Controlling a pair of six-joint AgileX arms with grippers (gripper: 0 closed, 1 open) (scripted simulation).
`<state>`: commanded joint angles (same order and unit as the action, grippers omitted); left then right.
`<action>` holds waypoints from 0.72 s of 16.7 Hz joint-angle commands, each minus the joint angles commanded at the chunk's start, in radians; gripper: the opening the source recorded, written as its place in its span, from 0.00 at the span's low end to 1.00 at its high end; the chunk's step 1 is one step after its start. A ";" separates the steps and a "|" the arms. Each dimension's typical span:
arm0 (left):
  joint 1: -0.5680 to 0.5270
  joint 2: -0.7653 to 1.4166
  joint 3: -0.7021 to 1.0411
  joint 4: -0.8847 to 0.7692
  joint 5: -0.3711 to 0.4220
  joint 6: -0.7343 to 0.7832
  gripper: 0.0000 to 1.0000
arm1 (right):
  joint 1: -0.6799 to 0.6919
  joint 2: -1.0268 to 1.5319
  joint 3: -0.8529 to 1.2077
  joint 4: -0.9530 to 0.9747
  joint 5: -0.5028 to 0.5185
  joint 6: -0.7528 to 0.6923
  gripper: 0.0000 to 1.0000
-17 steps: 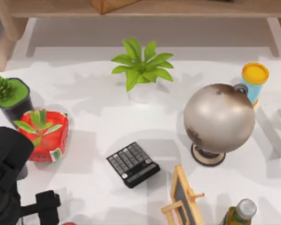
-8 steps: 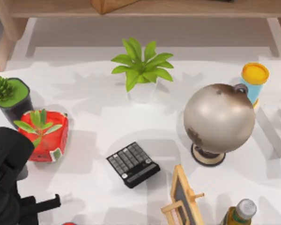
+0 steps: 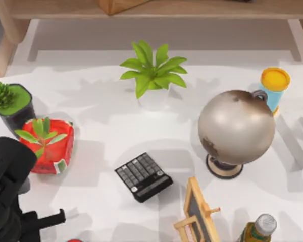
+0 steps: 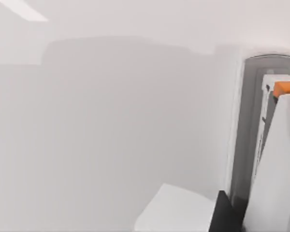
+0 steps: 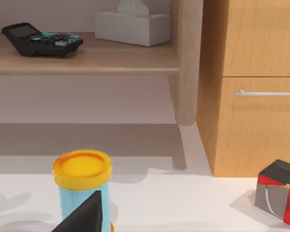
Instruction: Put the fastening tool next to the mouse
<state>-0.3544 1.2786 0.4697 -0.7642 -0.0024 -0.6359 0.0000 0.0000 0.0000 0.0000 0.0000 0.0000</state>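
The fastening tool and the mouse are out of view. My left arm fills the table's front left corner as a black mass, and its gripper (image 3: 44, 221) pokes out to the right just above the front edge. A small red sliver (image 3: 74, 240) shows at the front edge beside it, too little to identify. The left wrist view looks at a pale surface with a grey upright piece and an orange tip (image 4: 286, 88). A dark tip (image 5: 87, 216) of my right gripper shows in the right wrist view, in front of a yellow-lidded blue can (image 5: 82, 186).
A black calculator (image 3: 143, 176) lies mid-table, with a globe (image 3: 236, 130), a small wooden easel (image 3: 198, 214) and a bottle (image 3: 257, 229) to its right. A red planter (image 3: 48, 146), a dark pot (image 3: 10, 103) and a leafy plant (image 3: 152, 70) stand left and behind. A red-and-grey box (image 5: 279, 192) sits by the cabinet.
My left gripper has stayed in about the same place at the front left corner and turned, leaving one thin finger pointing right. In the last half second it has hardly moved.
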 joint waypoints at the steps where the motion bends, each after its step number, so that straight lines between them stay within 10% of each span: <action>1: 0.000 0.000 0.000 0.000 0.000 0.000 0.00 | 0.000 0.000 0.000 0.000 0.000 0.000 1.00; 12: 0.006 -0.035 0.068 -0.157 0.009 0.018 0.00 | 0.000 0.000 0.000 0.000 0.000 0.000 1.00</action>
<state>-0.3481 1.2434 0.5373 -0.9210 0.0064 -0.6180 0.0000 0.0000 0.0000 0.0000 0.0000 0.0000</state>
